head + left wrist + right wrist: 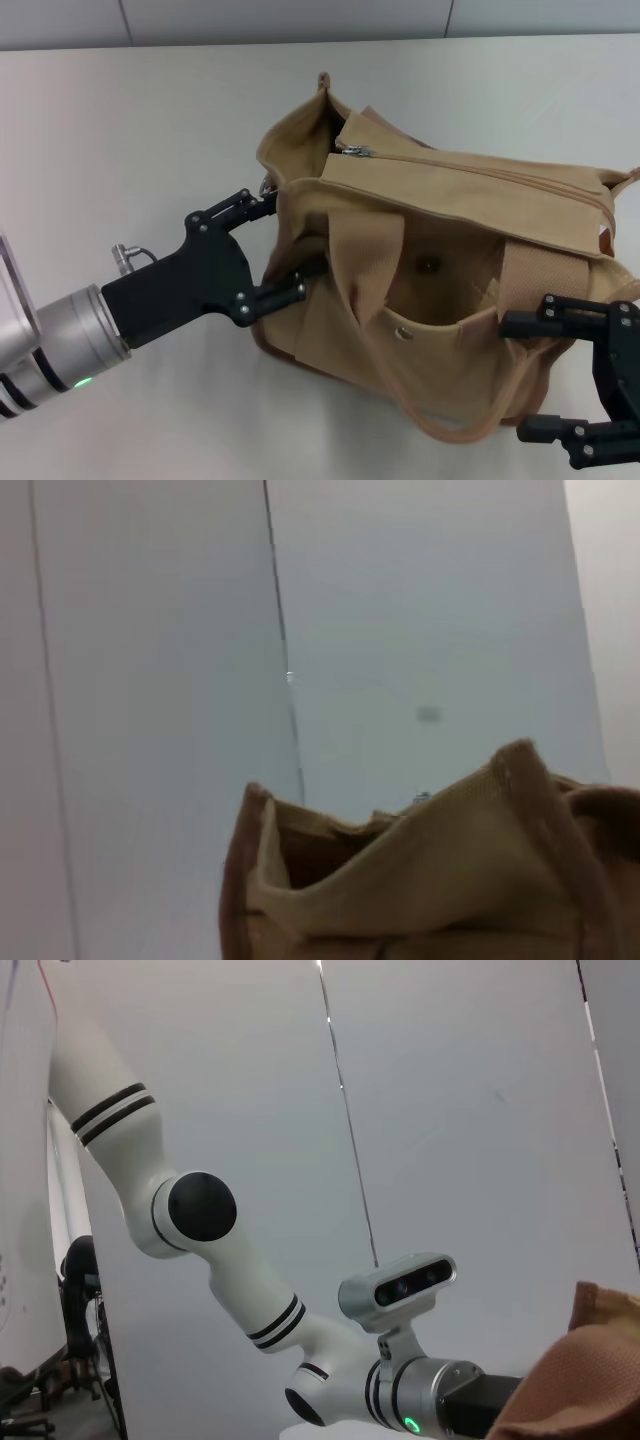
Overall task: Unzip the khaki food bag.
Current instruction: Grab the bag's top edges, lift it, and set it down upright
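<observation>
The khaki food bag [450,260] stands on the white table, slumped, with its handles fallen over the front pocket. Its silver zipper pull [355,150] sits at the left end of the top zipper, and the zipper line running right from it looks closed. My left gripper [292,238] is open, with its black fingers [262,198] on either side of the bag's left end and touching it. My right gripper [515,377] is open and empty at the bag's front right corner. The bag's upper edge shows in the left wrist view [420,880], and a corner of it shows in the right wrist view [585,1380].
The white table [130,130] stretches to the left and behind the bag, up to a grey wall. In the right wrist view my left arm [220,1280] and its wrist camera [400,1285] reach in beside the bag.
</observation>
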Motion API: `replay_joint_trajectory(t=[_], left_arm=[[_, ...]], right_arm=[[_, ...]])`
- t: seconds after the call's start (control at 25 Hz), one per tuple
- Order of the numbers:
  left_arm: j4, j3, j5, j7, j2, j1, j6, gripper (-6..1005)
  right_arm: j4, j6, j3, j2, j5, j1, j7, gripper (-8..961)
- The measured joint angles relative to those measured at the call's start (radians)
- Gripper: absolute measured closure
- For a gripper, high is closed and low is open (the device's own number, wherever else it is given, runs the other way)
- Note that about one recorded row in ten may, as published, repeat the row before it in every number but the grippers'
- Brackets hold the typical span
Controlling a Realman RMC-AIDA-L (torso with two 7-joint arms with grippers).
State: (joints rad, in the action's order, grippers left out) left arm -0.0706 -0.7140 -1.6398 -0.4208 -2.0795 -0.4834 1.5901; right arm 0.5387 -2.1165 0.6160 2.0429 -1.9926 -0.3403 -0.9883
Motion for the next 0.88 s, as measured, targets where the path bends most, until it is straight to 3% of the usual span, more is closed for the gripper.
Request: replay_joint_trajectory(t=[0.28,0.44,0.72,0.88], left_arm=[[0.039,0.021,0.054,0.038,-0.001,0.000,-0.005,314],[0.047,0.022,0.085,0.040,-0.001,0.002,0.003,524],[0.033,0.033,0.113,0.077,0.000,0.003,0.059,764],[0.011,0.035,0.132,0.085,0.004,-0.003,0.090,843]], right_arm=[[0.001,0.000,-0.009,0.001,0.003,-0.003,0.002,158],[0.001,0.001,-0.017,0.003,0.004,-0.002,0.002,158],[0.001,-0.001,-0.085,0.006,0.005,0.004,0.006,158],[0.000,-0.002,-0.139,0.007,0.005,0.006,0.006,158]])
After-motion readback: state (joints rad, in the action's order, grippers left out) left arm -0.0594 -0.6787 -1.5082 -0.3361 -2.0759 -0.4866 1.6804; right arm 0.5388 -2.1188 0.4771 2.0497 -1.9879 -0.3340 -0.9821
